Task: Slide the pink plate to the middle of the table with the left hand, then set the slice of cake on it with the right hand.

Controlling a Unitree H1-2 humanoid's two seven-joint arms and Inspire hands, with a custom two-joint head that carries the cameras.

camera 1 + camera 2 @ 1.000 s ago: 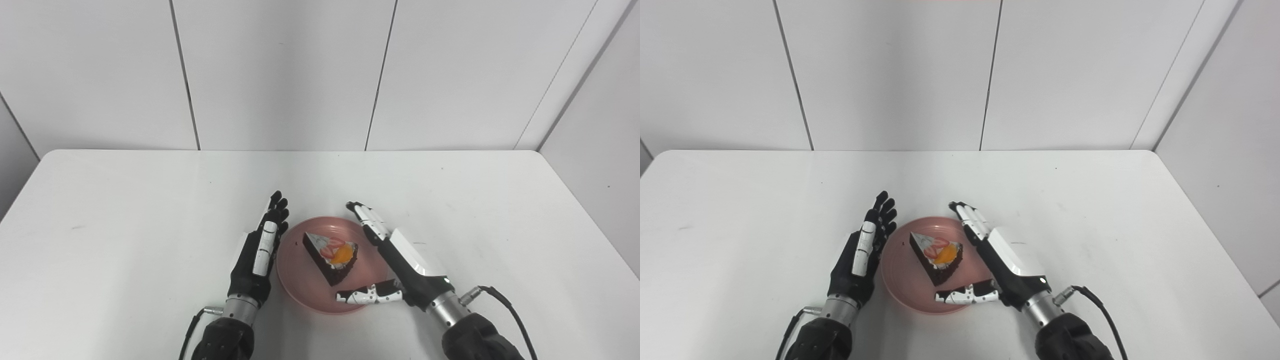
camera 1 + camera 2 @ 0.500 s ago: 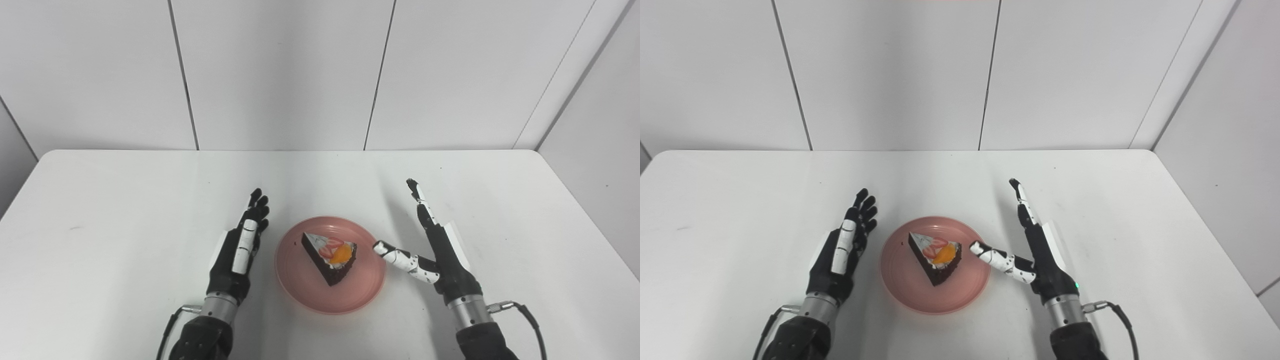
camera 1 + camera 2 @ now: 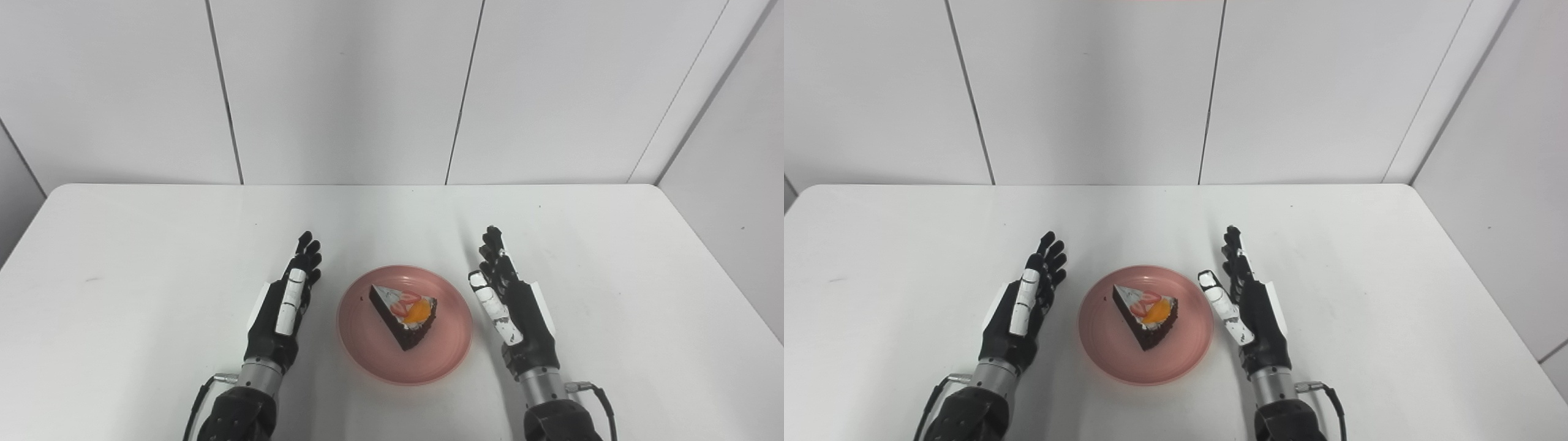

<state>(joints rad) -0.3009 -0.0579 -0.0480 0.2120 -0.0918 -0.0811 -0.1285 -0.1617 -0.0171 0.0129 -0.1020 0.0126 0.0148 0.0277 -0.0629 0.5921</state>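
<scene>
The pink plate (image 3: 373, 355) lies on the white table near its front middle. The slice of cake (image 3: 404, 312), dark chocolate with white cream, strawberry and orange on top, sits on the plate. My left hand (image 3: 283, 306) is open and empty, fingers straight, just left of the plate and apart from it. My right hand (image 3: 513, 306) is open and empty, fingers straight, just right of the plate and apart from it. Both also show in the right eye view, left hand (image 3: 1020, 309) and right hand (image 3: 1249, 312).
The white table (image 3: 153, 245) reaches back to a white panelled wall. A cable (image 3: 603, 401) runs from my right wrist.
My right hand has drawn back from over the plate to its right side and brought its thumb in. My left hand has slid a little left, away from the plate's rim.
</scene>
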